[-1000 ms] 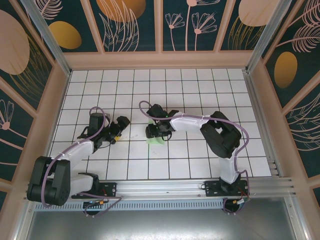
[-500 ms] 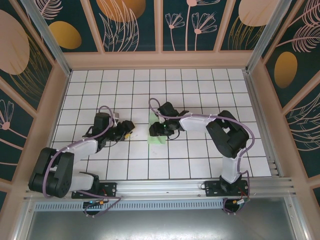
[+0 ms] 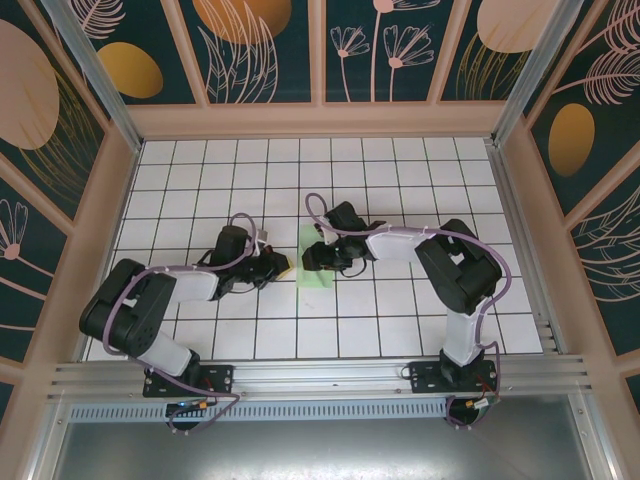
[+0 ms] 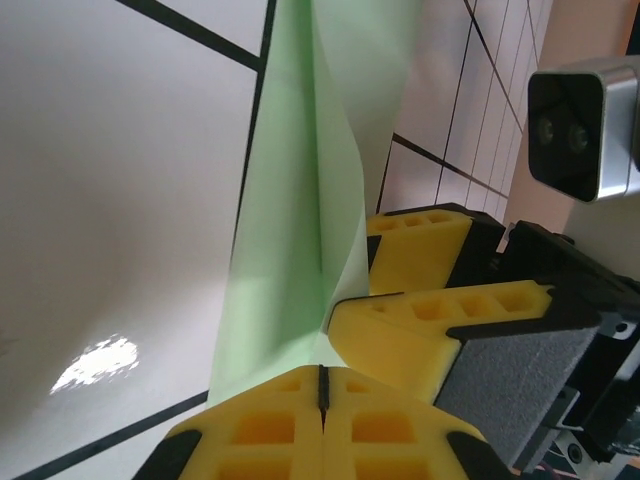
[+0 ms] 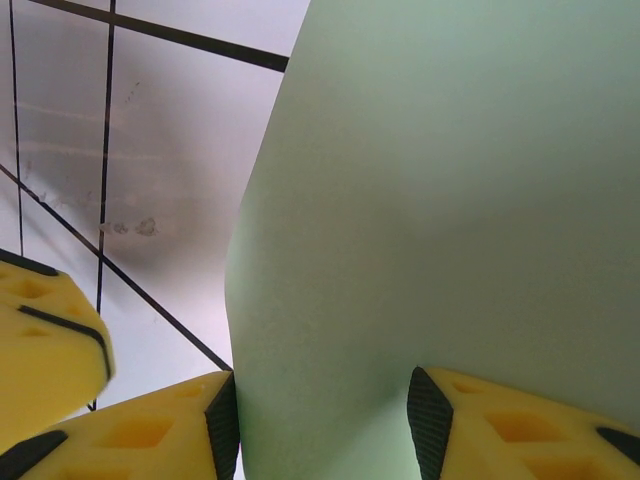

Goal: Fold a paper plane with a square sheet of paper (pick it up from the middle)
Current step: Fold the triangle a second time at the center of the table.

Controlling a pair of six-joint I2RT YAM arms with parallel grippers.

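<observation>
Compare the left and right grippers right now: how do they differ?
The left gripper has its pads pressed together. The right gripper has pads apart with the paper bowed between them. The left gripper sits at the paper's edge, and whether it pinches it is unclear. The right gripper is over the paper. Both have yellow fingers and meet at the paper.

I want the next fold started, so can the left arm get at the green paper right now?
Probably yes: the left gripper, shut, sits right at the edge of the green paper, nothing between them. The right gripper straddles the paper farther along, leaving that edge free.
</observation>
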